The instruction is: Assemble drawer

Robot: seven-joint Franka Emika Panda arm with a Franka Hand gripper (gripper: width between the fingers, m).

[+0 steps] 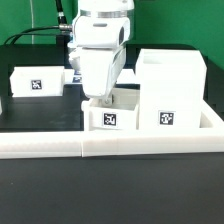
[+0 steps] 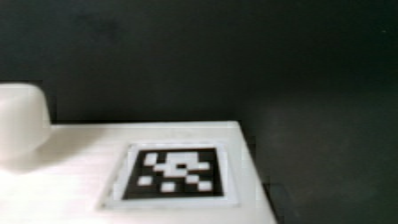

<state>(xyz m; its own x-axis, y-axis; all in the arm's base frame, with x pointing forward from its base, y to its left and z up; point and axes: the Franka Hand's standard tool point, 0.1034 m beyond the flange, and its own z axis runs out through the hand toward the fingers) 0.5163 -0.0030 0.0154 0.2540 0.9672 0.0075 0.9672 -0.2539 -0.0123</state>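
**Item 1, housing** (image 1: 171, 88): large white boxy unit, upright on the black bench (image 1: 40, 120). It carries one black-and-white square tag (image 1: 166, 118) low on its front face. It serves as the landmark for every entry below.

**Item 2, near tray** (image 1: 112, 117): small white open-top tray, just beside the housing on the exterior view's left and seemingly touching it. Its front face shows its own tag (image 1: 110, 120). In the wrist view a flat white surface (image 2: 80, 150) bearing a tag (image 2: 178, 170) fills the lower part of the picture (blurred; which part it belongs to cannot be told).

**Item 3, second tray** (image 1: 38, 82): same white make, well apart from the housing toward the exterior view's left and set further back. Its tag (image 1: 35, 85) faces the camera.

**Item 4, border rail** (image 1: 60, 146): long, low and white, running in front of the housing and the near tray.

**Item 5, arm** (image 1: 102, 35): white, reaching down just beside the housing, above the near tray.

**Item 6, pincer** (image 1: 100, 97): lowered to the near tray's rim, next to the housing's side wall. A fingertip shows below the wrist body in the exterior view. The wrist view shows only one rounded white form (image 2: 18, 120) beside the tagged surface, so I cannot tell whether the pincer is spread, pressed together or gripping.
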